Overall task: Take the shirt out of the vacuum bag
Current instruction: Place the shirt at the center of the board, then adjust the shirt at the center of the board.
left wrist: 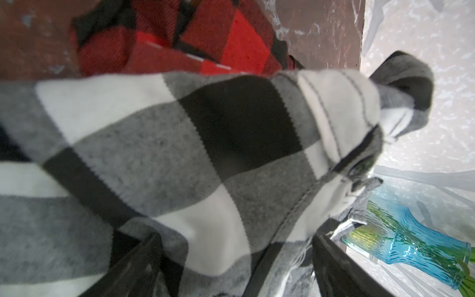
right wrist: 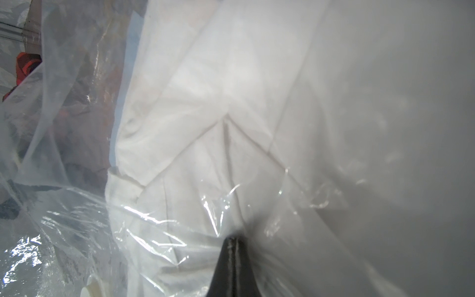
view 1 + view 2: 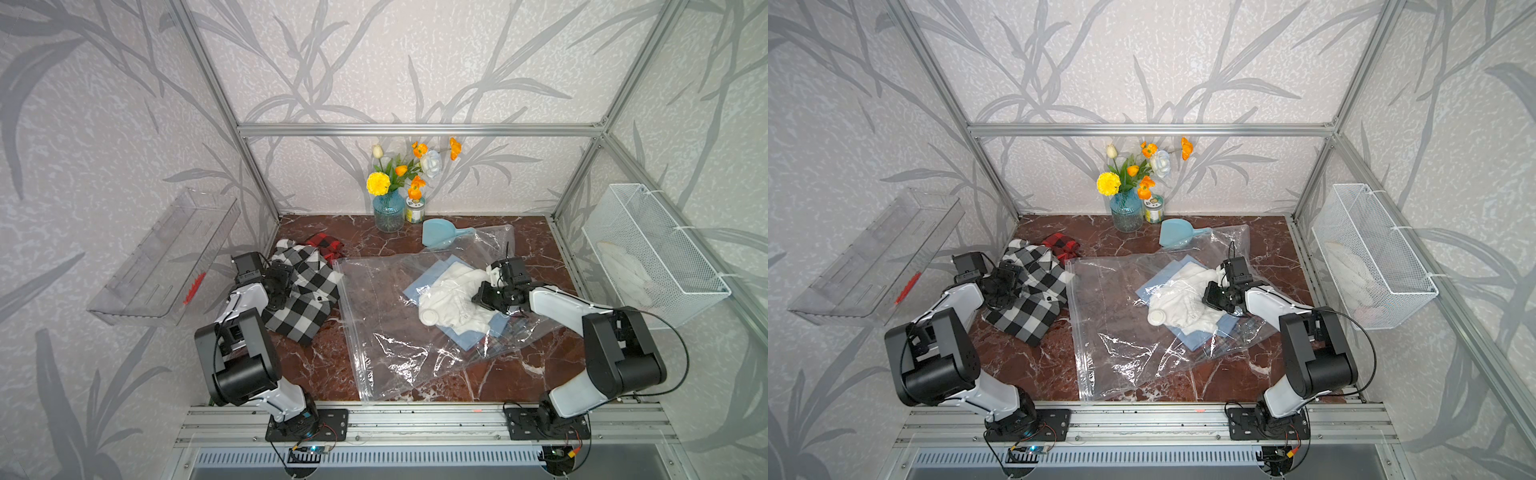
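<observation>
At the left, the left gripper [image 3: 278, 286] sits low over a checked shirt [image 3: 307, 299] that lies crumpled on the table, wholly outside the bag and touching a red plaid cloth [image 3: 328, 245] behind it. In the left wrist view its fingers [image 1: 144, 257] stand spread wide, with checked cloth draped loosely between them and nothing pinched.

In the middle the vacuum bag [image 3: 374, 299] lies flat, its zip strip along the edge nearest the checked shirt. Inside it, under the valve cap [image 3: 430, 316], a white shirt [image 3: 449, 291] sits bunched on a folded blue cloth [image 3: 415, 286].

The right gripper [image 3: 478, 297] presses down there, its tips [image 2: 235, 240] pressed together on puckered film. Whether they catch the film alone or white cloth through it, I cannot tell.

Both shirts look soft, light and limp, so a thick fold or collar should give the surest hold. The film looks thin and slippery and would likely drag along with the cloth unless pinned away from its mouth.

The bag's glare hides how the white shirt is folded, and the left arm covers part of the checked one.
</observation>
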Controlling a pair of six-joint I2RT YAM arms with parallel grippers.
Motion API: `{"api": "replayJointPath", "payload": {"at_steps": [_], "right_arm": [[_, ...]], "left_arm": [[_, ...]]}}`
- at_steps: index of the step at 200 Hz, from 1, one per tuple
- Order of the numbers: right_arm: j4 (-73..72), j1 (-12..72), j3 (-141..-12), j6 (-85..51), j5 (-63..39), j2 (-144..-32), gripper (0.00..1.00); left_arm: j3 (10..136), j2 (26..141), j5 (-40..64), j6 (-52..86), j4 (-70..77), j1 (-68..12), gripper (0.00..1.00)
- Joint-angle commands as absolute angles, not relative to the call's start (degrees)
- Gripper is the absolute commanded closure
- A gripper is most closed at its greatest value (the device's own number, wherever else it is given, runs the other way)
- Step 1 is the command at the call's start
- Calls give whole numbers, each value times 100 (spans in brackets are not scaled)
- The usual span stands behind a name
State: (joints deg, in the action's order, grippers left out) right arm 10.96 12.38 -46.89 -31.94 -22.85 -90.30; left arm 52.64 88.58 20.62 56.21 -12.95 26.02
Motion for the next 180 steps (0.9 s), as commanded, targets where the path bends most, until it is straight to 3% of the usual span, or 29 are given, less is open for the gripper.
{"api": "replayJointPath", "payload": {"at_steps": [1,44,95,145,161,180], "right_arm": [[1289,1275,-4829,-3076,-2399,-9104,100],[1249,1274,-4825,-3032,-2432,-9159,100],[1203,1274,-4804,-2998,-2540,-9247,100],[1361,1275,-4792,-2906,-2558,-9008,100],[1419,1274,-4795,-2875,-2505,-8932,100],[1411,1274,-4816,-2867,-2552,-8950,100]], "left_arm": [[5045,8514,2028,5687,-1733,2624,9],[4753,7924,1931,5645,-2042,2697,9],[4627,8349,1940,5964,-1201,2778,14],[4871,8527,1679,6197,-855,2779,53],[5055,8415,1557,6050,-1118,2783,60],[5152,8284,1495,5880,-1336,2782,62]]}}
